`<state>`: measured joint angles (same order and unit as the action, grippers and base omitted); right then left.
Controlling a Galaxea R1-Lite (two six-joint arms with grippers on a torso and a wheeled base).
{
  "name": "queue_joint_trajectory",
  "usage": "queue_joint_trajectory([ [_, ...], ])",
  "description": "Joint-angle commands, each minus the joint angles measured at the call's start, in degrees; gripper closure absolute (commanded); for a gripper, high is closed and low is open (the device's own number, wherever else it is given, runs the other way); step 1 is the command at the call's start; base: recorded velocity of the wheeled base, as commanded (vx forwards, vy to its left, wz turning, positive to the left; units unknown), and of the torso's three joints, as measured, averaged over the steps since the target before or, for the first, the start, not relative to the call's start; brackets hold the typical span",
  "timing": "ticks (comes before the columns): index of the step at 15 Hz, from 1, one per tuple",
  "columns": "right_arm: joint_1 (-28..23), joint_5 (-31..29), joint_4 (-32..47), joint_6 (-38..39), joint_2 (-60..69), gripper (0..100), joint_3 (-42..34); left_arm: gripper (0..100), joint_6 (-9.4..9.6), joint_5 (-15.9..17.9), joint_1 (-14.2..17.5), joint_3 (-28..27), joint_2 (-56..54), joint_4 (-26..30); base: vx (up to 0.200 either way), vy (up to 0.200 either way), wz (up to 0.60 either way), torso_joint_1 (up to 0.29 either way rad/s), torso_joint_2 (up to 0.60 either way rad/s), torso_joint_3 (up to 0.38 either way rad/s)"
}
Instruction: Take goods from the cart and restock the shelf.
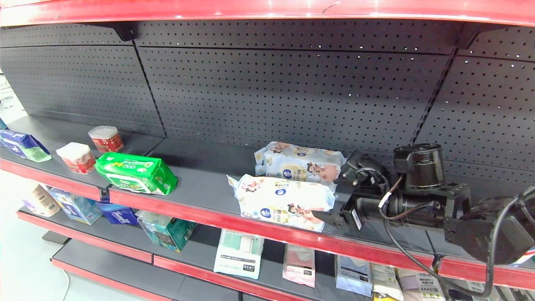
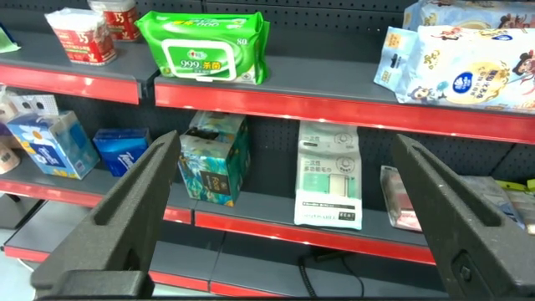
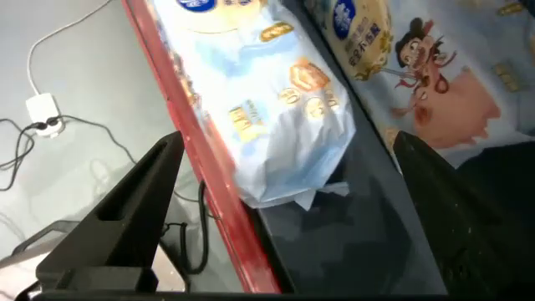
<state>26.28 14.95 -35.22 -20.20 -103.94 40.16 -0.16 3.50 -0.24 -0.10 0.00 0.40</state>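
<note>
Pale, cartoon-printed wipes pack (image 1: 282,200) lies at the red front lip of the shelf (image 1: 200,175). The right gripper (image 1: 337,193), its arm stretched level over the shelf, sits just beside that pack's right end, fingers spread and empty. The left gripper (image 2: 284,144) faces the shelves below that pack, fingers wide apart and holding nothing.

Upper shelf (image 1: 200,167): two cartoon-printed white packs (image 1: 299,164) (image 1: 282,201), one green pack (image 1: 136,172), two red-labelled tubs (image 1: 106,138) (image 1: 77,157), one blue pack (image 1: 23,144) at its left edge.
</note>
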Motion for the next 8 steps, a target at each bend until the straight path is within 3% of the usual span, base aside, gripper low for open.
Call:
queue_joint_trajectory([
  [1,-0.1,0.0,-0.1,0.0,-2.5,0,0.5,0,-0.02,0.0,0.0,0.0,0.0,-0.1,0.000,0.000,0.00,0.000,0.00,0.000],
  [8,0.3,0.0,-0.1,-0.1,-4.7,0,2.8,0,-0.02,0.0,0.0,0.0,0.0,-0.1,0.000,0.000,0.00,0.000,0.00,0.000],
])
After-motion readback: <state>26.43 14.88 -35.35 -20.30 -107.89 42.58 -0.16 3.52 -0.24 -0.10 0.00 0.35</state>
